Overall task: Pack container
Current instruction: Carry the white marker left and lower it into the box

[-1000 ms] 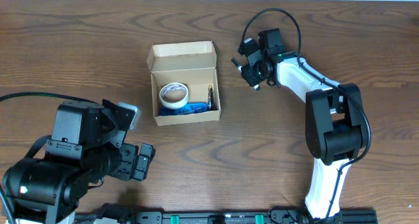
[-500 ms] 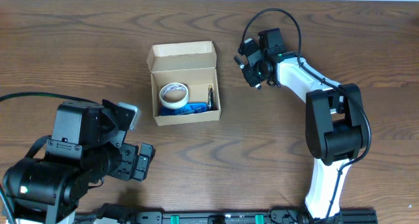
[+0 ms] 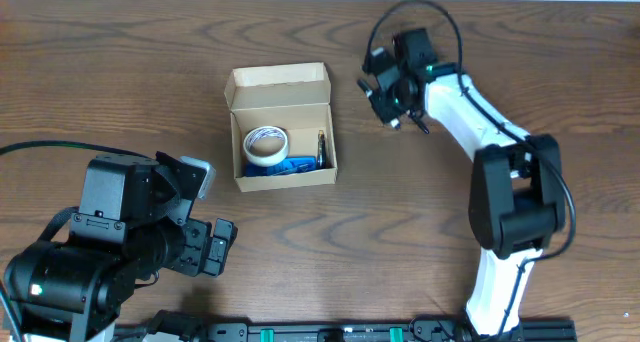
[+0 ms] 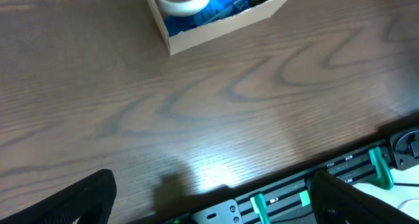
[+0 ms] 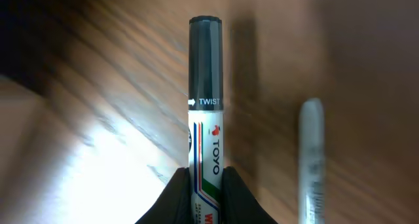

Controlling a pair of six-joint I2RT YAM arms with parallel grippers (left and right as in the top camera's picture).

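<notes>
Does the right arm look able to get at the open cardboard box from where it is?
Probably yes. The right gripper, jaws shut on a marker, hangs just right of the container; only bare table lies between, and the lid is folded back.

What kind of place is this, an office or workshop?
Probably a robotics lab bench: a left arm and right arm at a wooden table, a cardboard box holding a tape roll, and the right claw gripping a Toyo marker.

Tan container (image 3: 280, 85), white black-capped marker (image 5: 205, 129)
</notes>
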